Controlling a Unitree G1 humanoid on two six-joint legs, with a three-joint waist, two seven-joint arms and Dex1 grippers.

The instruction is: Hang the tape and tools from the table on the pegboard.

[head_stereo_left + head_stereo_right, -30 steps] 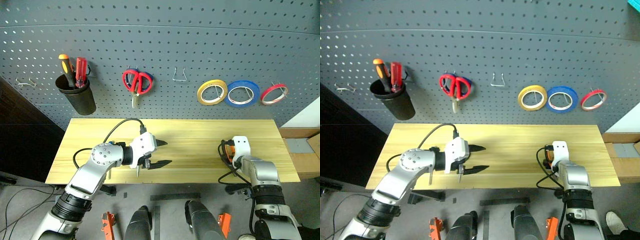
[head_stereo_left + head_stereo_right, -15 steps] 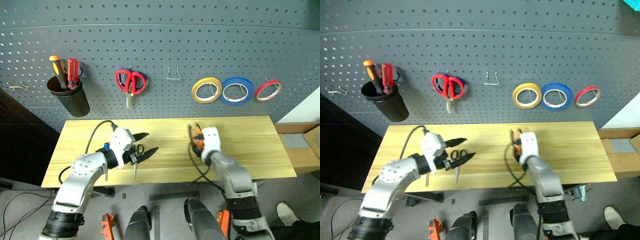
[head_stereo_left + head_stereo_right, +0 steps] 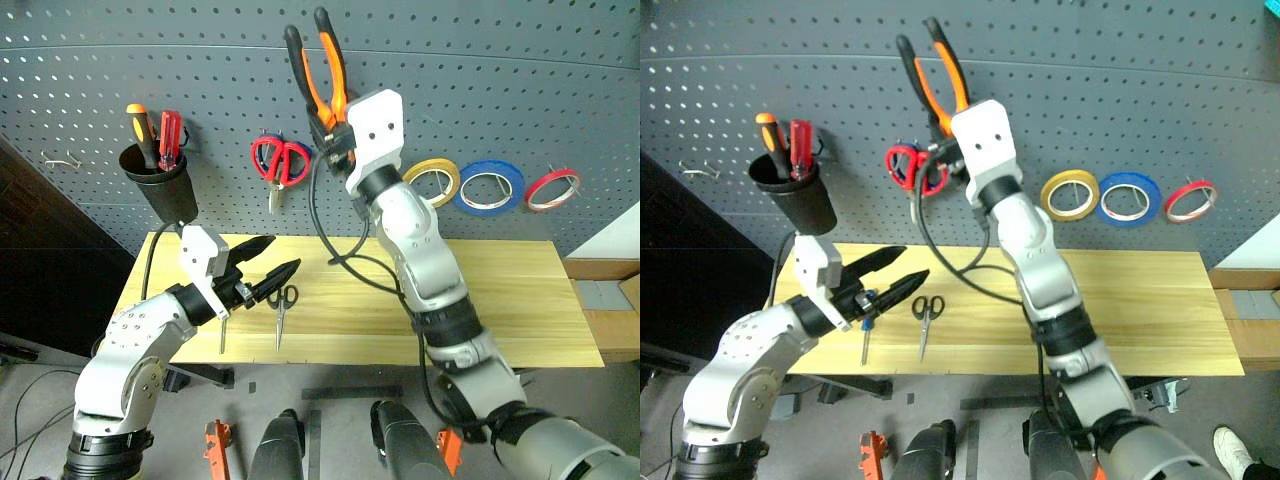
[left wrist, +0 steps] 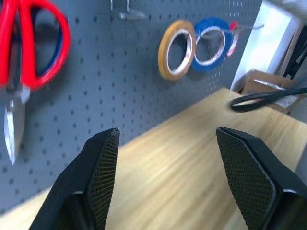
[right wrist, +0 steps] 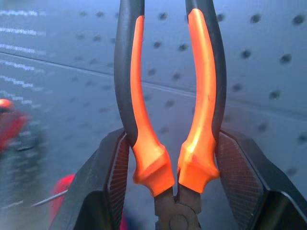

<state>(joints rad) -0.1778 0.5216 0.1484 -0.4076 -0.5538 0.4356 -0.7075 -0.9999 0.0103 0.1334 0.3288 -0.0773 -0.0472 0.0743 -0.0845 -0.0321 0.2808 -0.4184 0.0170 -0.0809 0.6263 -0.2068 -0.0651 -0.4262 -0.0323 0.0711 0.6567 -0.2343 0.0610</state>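
My right gripper (image 3: 330, 135) is raised in front of the pegboard (image 3: 520, 80), shut on the pliers (image 3: 337, 70). Their orange-and-black handles (image 5: 141, 96) point up between its fingers. My left gripper (image 3: 285, 252) hovers open and empty over the left part of the table (image 3: 500, 290). Just below it, small black-handled scissors (image 3: 282, 297) lie on the wood. Beside them lies the blue-handled screwdriver (image 3: 867, 305), its handle partly hidden by the left fingers. The yellowish tape (image 3: 432, 183) hangs on the pegboard to the right of the raised arm.
Red-handled scissors (image 3: 280, 160) hang left of the right gripper. A black cup (image 3: 165, 190) on the board holds an orange and a red screwdriver. A blue tape roll (image 3: 487, 187) and a red one (image 3: 550, 188) hang beside the yellowish tape. A bare hook (image 3: 62, 160) sits far left.
The right arm swung up from the table's right side to the pegboard with the pliers. The left gripper rose and drew left, uncovering the black scissors. The camera view shifted.
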